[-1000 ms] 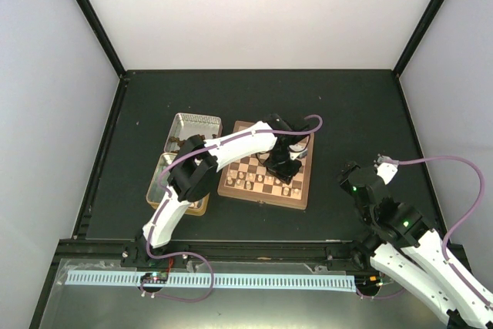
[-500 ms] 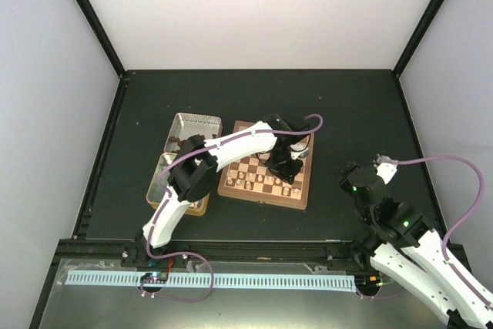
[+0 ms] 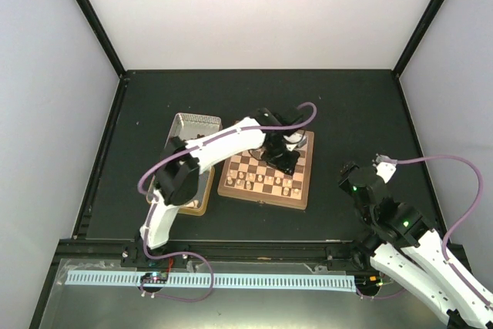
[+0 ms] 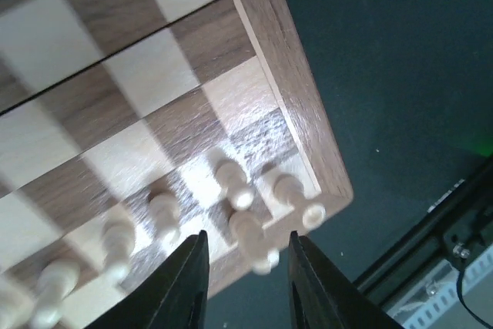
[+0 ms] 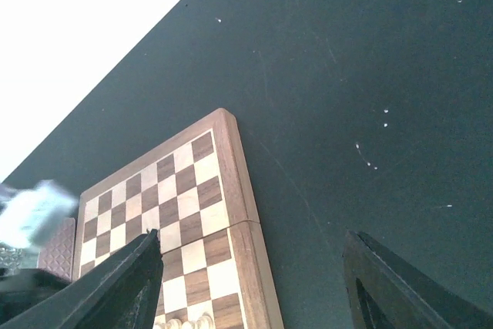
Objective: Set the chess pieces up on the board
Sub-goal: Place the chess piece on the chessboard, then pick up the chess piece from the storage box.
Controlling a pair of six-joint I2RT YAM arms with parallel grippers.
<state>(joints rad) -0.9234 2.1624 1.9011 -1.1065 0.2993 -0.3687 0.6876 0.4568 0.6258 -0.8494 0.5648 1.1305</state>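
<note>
White walls close in a dark tabletop (image 3: 347, 105), and on it we see the chessboard (image 3: 266, 198) lying flat near the middle, with two tin trays (image 3: 194, 123) just beside its left edge. Cream chess pieces (image 3: 258, 181) stand in rows along the board's near side. The left arm reaches across the board, and its left claw (image 4: 248, 236) hangs over the near right corner. Its fingers are slightly apart, with one cream chessman (image 4: 254, 250) between them. A sliver of board shows on either side of that piece, so we judge it not pinched, though the close view is blurred. The right claw (image 5: 252, 234) hovers over bare tabletop to the right of the board, its fingers spread wide with nothing between them.
</note>
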